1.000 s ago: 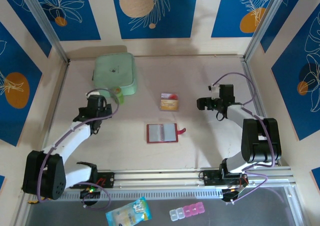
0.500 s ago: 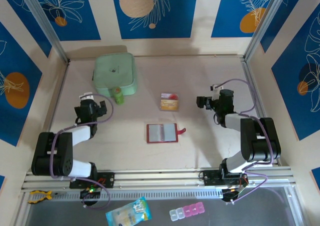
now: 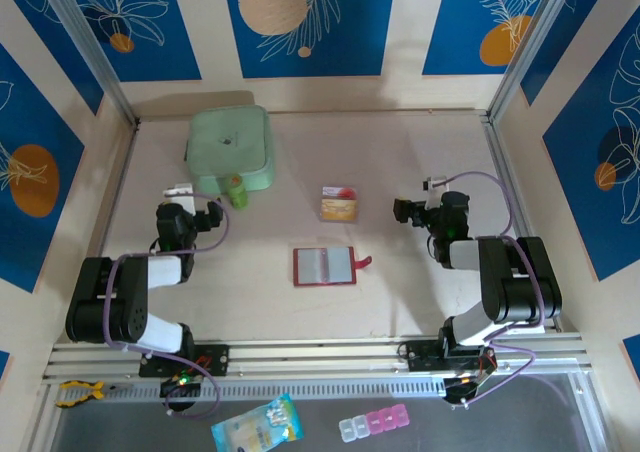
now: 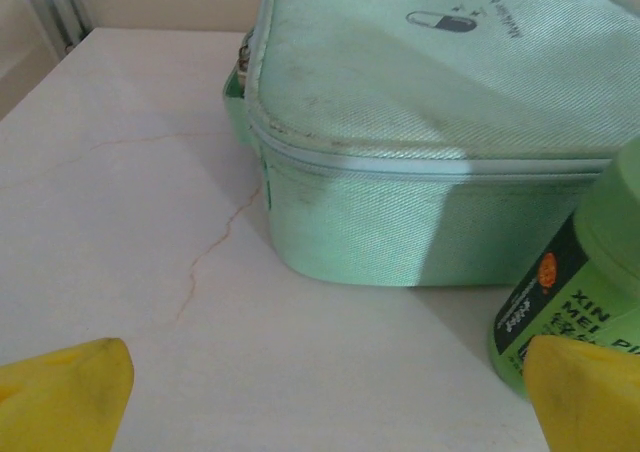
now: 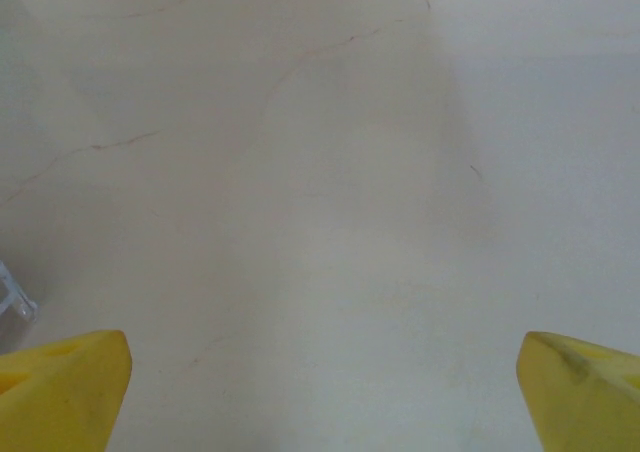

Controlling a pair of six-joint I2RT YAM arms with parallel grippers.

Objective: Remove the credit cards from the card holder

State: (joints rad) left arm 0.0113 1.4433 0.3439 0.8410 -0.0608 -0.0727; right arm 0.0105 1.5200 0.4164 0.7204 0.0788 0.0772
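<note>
Work looks almost done from above: the credit cards (image 3: 338,203) lie in a small pile, apart from the card holder (image 3: 324,266), which lies open nearer to me. My left gripper (image 3: 207,213) sits by the green pouch (image 3: 231,147), and my right gripper (image 3: 404,210) sits far off on the other side. On the left wrist camera my 2 yellow fingertips (image 4: 60,392) are spread wide and hold nothing. On the right wrist camera the fingertips (image 5: 60,387) are spread wide too, over the table (image 5: 320,172). I cannot tell if a card hides in the sleeves, so I think the next move is to check there.
</note>
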